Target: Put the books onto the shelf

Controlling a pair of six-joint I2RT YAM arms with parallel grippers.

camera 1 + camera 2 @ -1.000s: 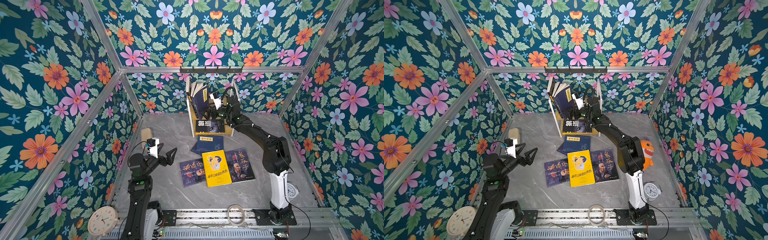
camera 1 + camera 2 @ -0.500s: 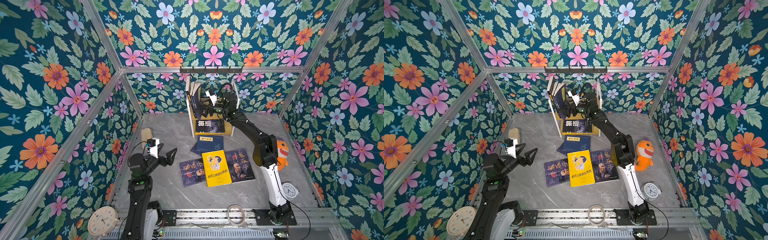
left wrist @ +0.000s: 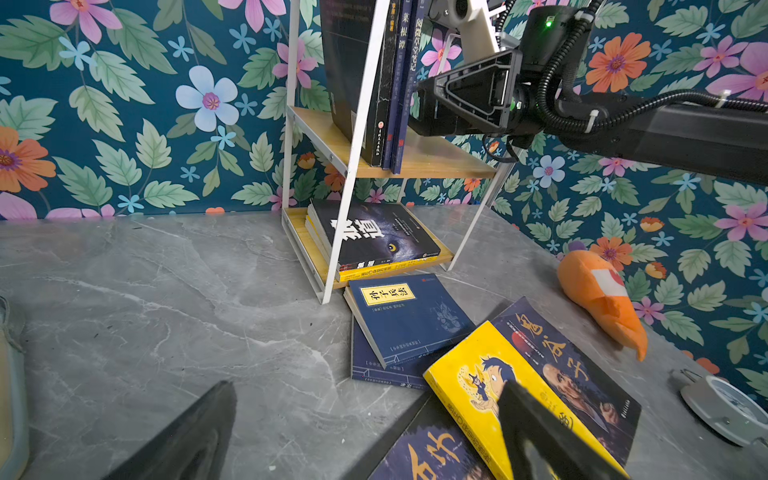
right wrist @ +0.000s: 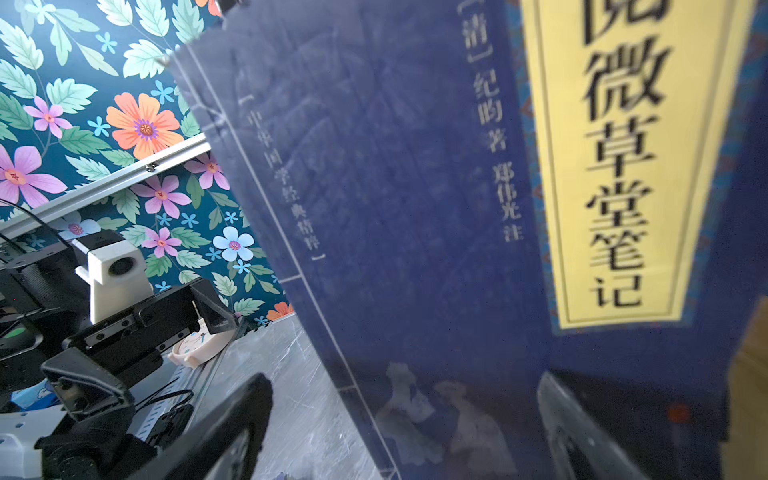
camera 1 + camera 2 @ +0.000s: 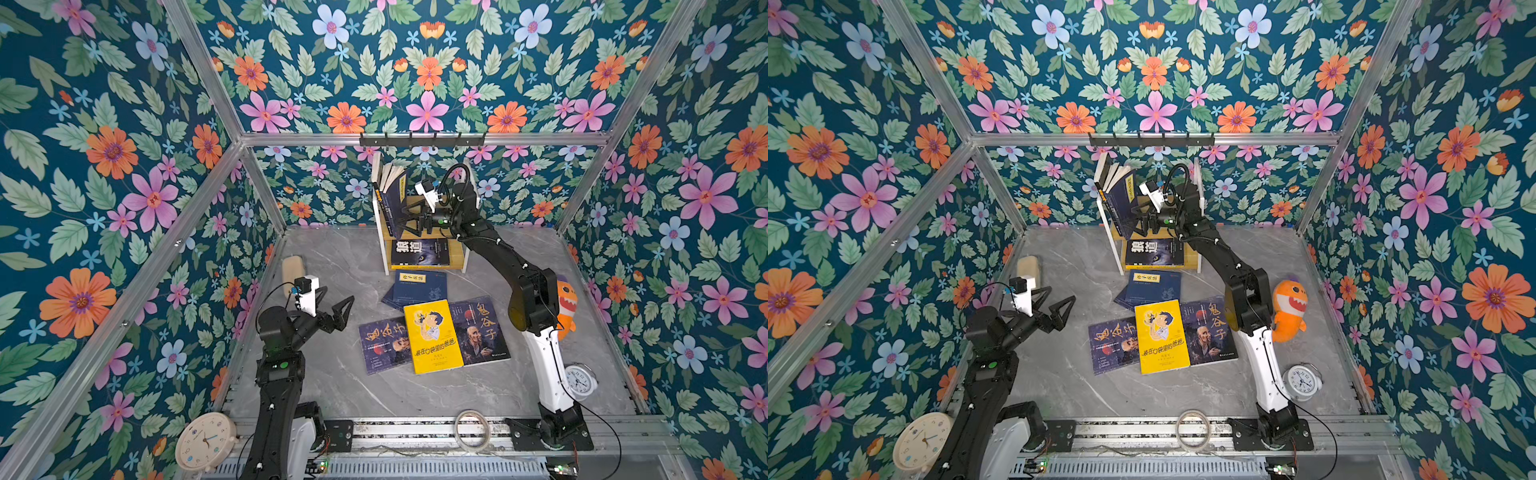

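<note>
Your right gripper (image 5: 409, 222), jaws apart, faces the upright navy book (image 5: 395, 199) on the shelf's (image 5: 456, 252) upper tier; your left gripper (image 5: 337, 296), jaws spread, hangs above the surface (image 5: 332, 257).

Glossy paper books (image 5: 432, 336); shelf (image 3: 440, 160) wood boards, white metal frame.

Pretty sure this is a robotics lab test cell, not a real room: floral wallpaper (image 5: 124, 166) panels in an aluminium frame (image 5: 419, 139), and two robot arms (image 5: 544, 365) bolted to a rail (image 5: 415, 432) along the near edge of a grey marble-look tabletop (image 5: 332, 257). The shelf (image 5: 456, 250), wall clock (image 5: 205, 440) and plush toy (image 5: 566, 301) look like homey dressing.
</note>
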